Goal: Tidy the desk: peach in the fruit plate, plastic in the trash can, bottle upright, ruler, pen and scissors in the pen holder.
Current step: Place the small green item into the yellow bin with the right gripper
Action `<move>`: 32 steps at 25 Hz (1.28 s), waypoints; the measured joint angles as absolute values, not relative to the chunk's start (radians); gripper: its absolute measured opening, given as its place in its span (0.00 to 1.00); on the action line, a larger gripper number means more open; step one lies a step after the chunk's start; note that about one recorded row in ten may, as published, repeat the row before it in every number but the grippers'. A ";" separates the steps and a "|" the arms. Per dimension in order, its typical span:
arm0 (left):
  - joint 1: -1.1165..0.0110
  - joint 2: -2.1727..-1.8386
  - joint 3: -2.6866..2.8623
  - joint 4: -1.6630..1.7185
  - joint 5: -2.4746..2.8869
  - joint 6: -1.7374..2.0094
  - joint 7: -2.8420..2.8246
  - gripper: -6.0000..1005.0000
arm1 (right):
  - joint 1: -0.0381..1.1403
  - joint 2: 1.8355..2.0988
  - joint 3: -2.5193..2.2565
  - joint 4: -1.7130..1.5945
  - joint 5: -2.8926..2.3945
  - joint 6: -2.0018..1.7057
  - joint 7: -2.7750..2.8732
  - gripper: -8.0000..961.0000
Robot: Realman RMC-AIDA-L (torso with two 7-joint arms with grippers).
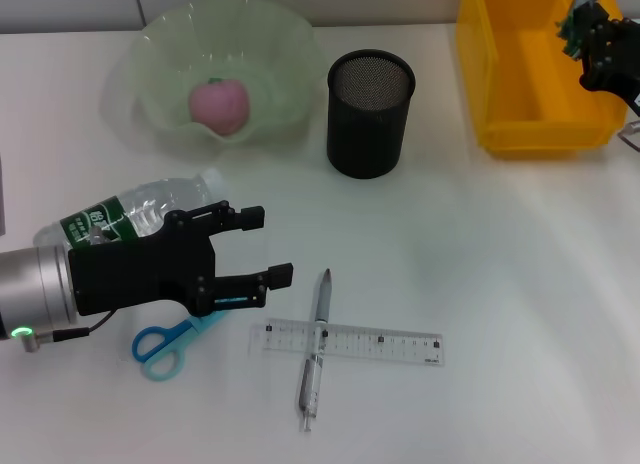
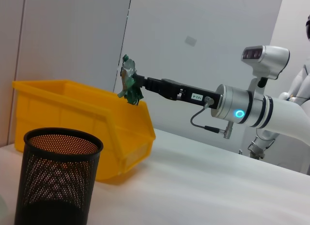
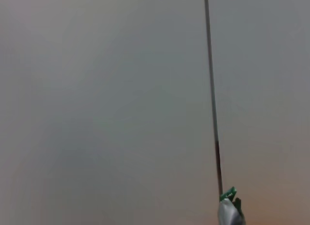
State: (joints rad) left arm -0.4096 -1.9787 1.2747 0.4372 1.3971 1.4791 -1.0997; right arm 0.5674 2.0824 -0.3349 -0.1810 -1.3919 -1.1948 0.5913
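A pink peach point(image 1: 220, 104) lies in the pale green fruit plate point(image 1: 290, 44). The clear bottle point(image 1: 135, 214) lies on its side, partly under my left gripper point(image 1: 275, 246), which is open and holds nothing. Blue scissors point(image 1: 165, 346) lie just below that gripper. The clear ruler point(image 1: 370, 342) lies across the pen point(image 1: 318, 334). The black mesh pen holder point(image 1: 370, 114) point(image 2: 58, 176) stands upright. My right gripper point(image 1: 592, 32) point(image 2: 134, 83) is shut on crumpled green and silver plastic point(image 2: 129, 82) point(image 3: 229, 211) above the yellow trash can point(image 1: 535, 84) point(image 2: 82, 113).
The white desk point(image 1: 500, 284) runs to a grey wall at the back. The trash can stands at the back right, the pen holder between it and the fruit plate.
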 joint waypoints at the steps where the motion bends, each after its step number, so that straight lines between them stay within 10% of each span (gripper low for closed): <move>1: -0.410 -1.979 1.275 0.437 1.395 1.479 -1.100 0.77 | 0.568 2.083 -0.335 -0.181 -1.392 -1.194 0.591 0.05; 24: -0.410 -1.979 1.275 0.438 1.394 1.485 -1.101 0.76 | 0.578 2.082 -0.326 -0.184 -1.365 -1.168 0.601 0.07; 32: -0.410 -1.977 1.275 0.439 1.394 1.490 -1.101 0.76 | 0.579 2.082 -0.327 -0.182 -1.365 -1.163 0.602 0.36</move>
State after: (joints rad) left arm -0.4096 -1.9773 1.2747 0.4388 1.3944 1.4896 -1.1014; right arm 0.5787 2.0815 -0.3265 -0.1824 -1.3651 -1.1633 0.6020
